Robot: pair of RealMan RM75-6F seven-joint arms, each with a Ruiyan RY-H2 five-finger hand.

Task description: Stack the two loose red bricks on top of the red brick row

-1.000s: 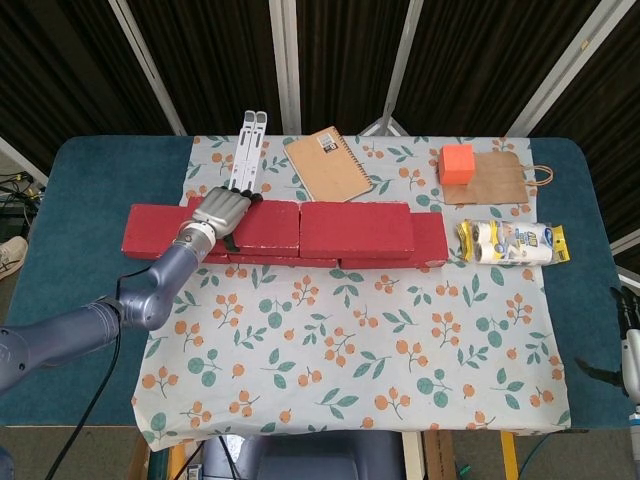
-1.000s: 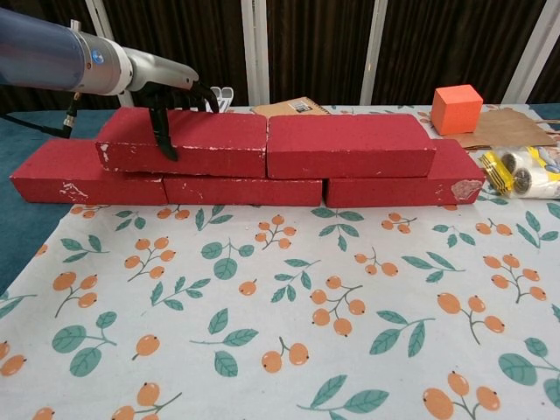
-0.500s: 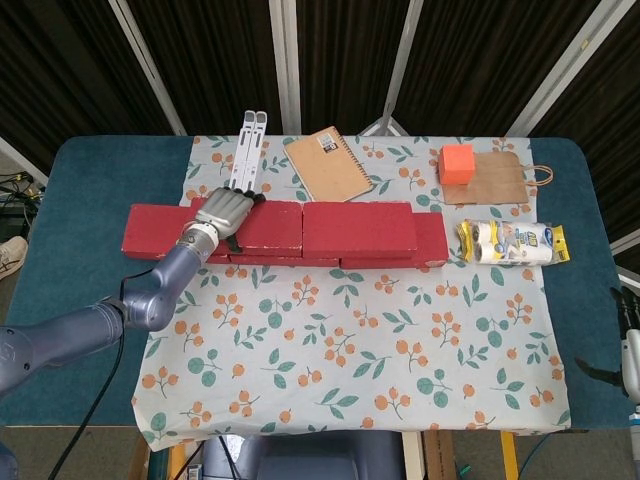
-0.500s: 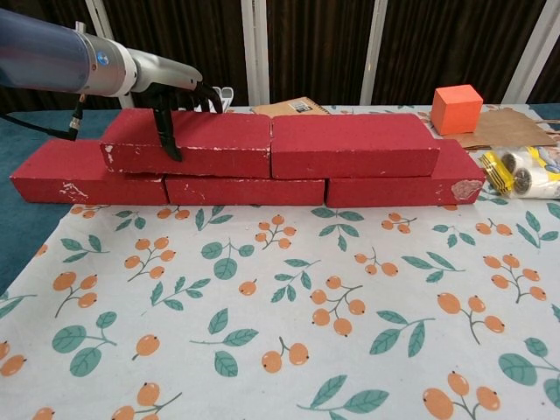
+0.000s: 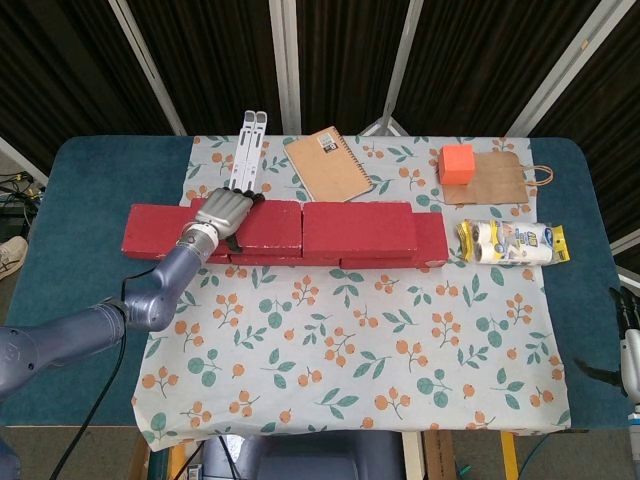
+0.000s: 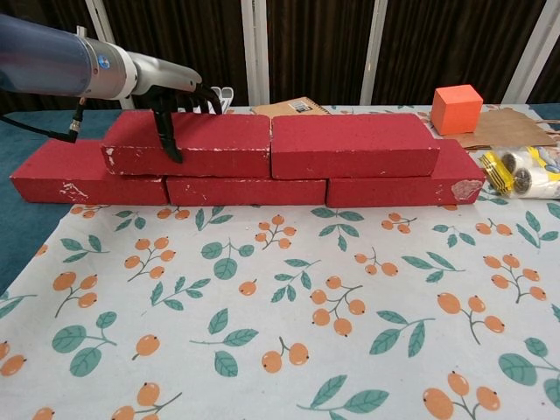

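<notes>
**Two bricks up, left robot hand on the top course**

From my remote seat I see the left robot hand (image 5: 222,214) gripping the left upper brick (image 6: 197,143) — thumb down its front face, the other fingers draped over the top. That brick sits on the red brick row (image 6: 245,188), end to end with the right upper brick (image 6: 354,144), the two touching at the middle. Three bricks make up the bottom row on the floral cloth (image 5: 350,330) covering the tabletop (image 5: 85,260). Behind the row lie a spiral notebook (image 5: 328,165) and a white folding stand (image 5: 246,150); to the right — an orange cube (image 5: 457,162) on a brown paper bag (image 5: 495,180), and a packet of white rolls (image 5: 510,243). The right robot hand (image 5: 632,350) barely shows at the frame's edge; I cannot tell its state.
</notes>
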